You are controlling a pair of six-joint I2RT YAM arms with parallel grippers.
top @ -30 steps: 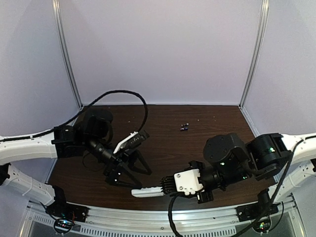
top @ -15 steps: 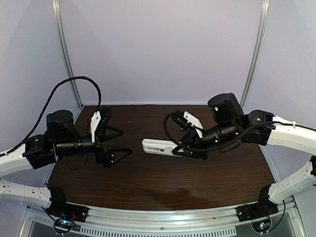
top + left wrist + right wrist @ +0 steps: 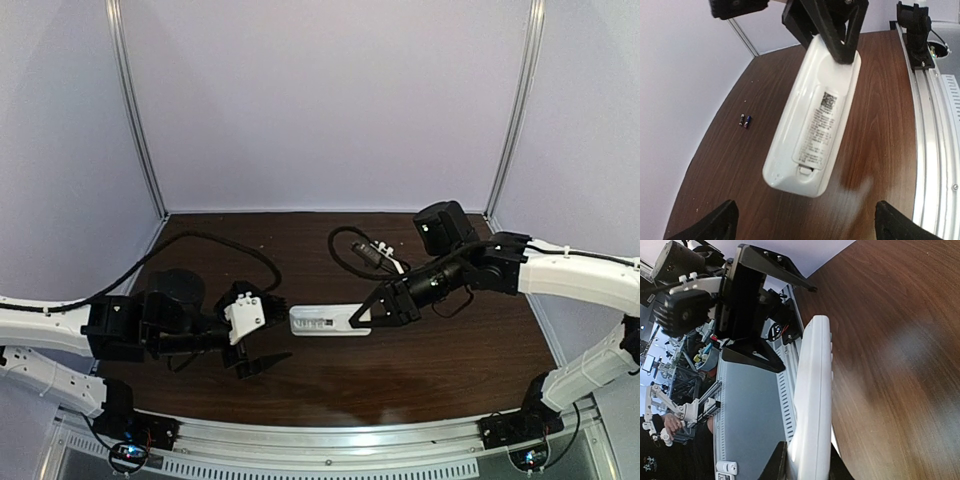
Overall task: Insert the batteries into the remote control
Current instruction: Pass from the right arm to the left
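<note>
The white remote control (image 3: 322,322) hangs level above the table, and my right gripper (image 3: 368,316) is shut on its right end. In the left wrist view the remote control (image 3: 812,120) shows its back, with a printed label and the battery cover in place. My left gripper (image 3: 272,332) is open and faces the remote's free end, a short gap away and not touching it. The two batteries (image 3: 744,121) lie side by side on the dark wood far beyond the remote. The right wrist view shows the remote control (image 3: 812,405) edge-on between my right gripper's fingers (image 3: 777,465).
The brown wooden table (image 3: 450,370) is walled by pale panels at the back and sides. A slotted metal rail (image 3: 935,150) runs along its near edge. A black cable (image 3: 345,255) loops off the right arm above the back of the table.
The right gripper has carried the remote from the near edge to mid-table. The left gripper, still open, has swung in to face the remote's free end.
</note>
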